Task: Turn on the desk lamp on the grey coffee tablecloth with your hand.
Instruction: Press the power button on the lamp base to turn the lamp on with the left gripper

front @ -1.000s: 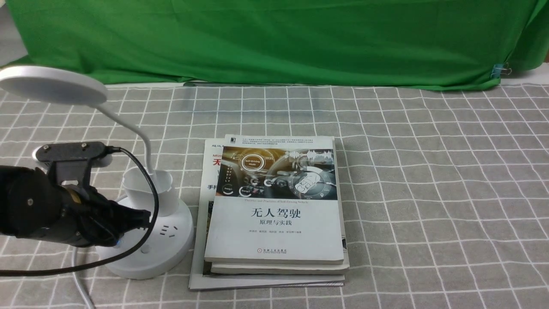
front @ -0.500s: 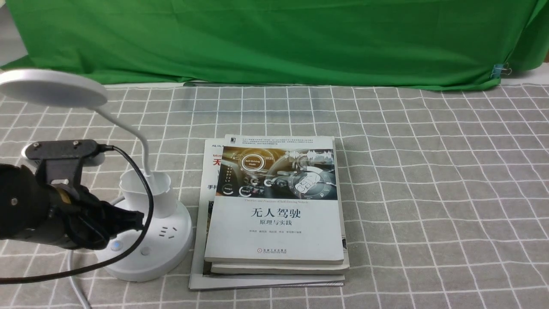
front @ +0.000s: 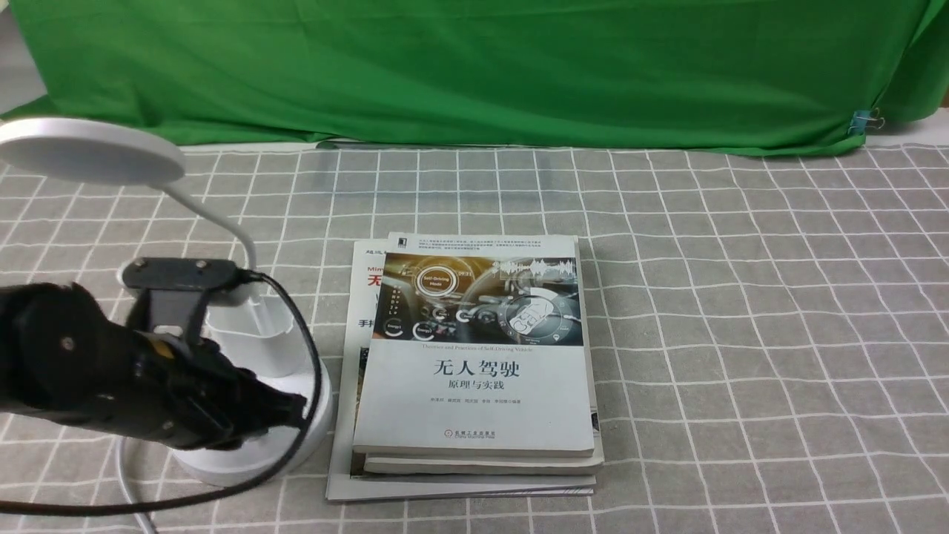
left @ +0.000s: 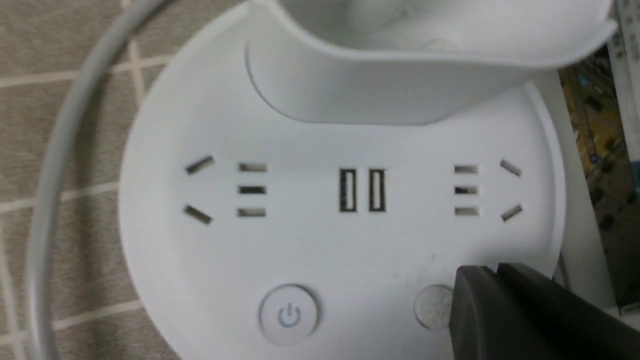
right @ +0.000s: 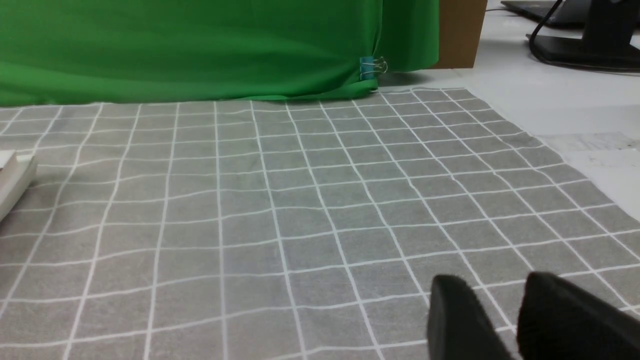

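Note:
The white desk lamp stands at the front left of the grey coffee tablecloth [front: 741, 297], with its disc head [front: 89, 148], cup holder [front: 259, 326] and round base [front: 315, 426]. The head shows no glow. My left gripper [front: 296, 408] is shut and empty, low over the base's front. In the left wrist view its shut tips [left: 487, 274] lie against the edge of the plain round button [left: 430, 314]. The power-symbol button [left: 289, 315] sits apart from them. My right gripper [right: 492, 287] is open and empty above bare cloth.
A stack of books [front: 474, 356] lies right beside the lamp base. The lamp's white cord [front: 130, 475] runs off the front edge. A green backdrop cloth [front: 474, 67] hangs along the back. The cloth ends at bare white table [right: 575, 110] on the far right.
My left gripper drew back to the left, then moved right and forward over the lamp base. It now hides the two buttons in the front view.

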